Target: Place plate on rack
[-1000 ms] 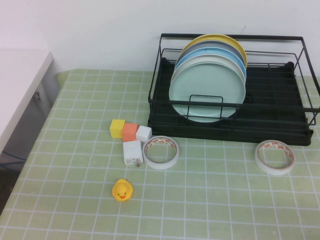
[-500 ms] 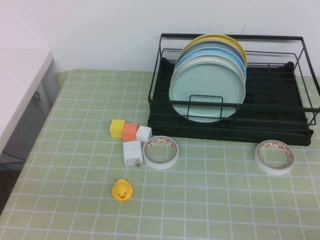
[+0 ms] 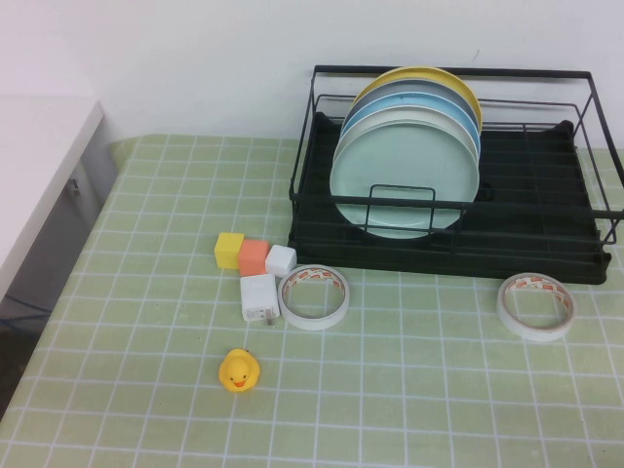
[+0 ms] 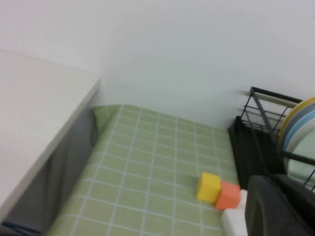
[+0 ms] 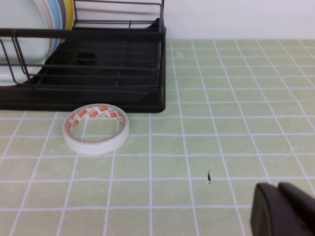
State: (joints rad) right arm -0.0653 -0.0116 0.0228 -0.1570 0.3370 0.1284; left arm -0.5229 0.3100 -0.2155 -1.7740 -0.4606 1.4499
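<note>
High view: green gridded table [image 3: 439,409], with the rack [image 3: 546,249] at 1 o'clock. The plate [image 3: 400,175] stands upright at the front of a row of plates in the rack's left half. Neither arm appears here. Left claw [image 4: 280,206] shows only as a dark edge in its wrist view, well apart from the plate; right claw [image 5: 283,209] likewise, well apart from the tape roll [image 5: 96,129]. Both claws are pressed together.
</note>
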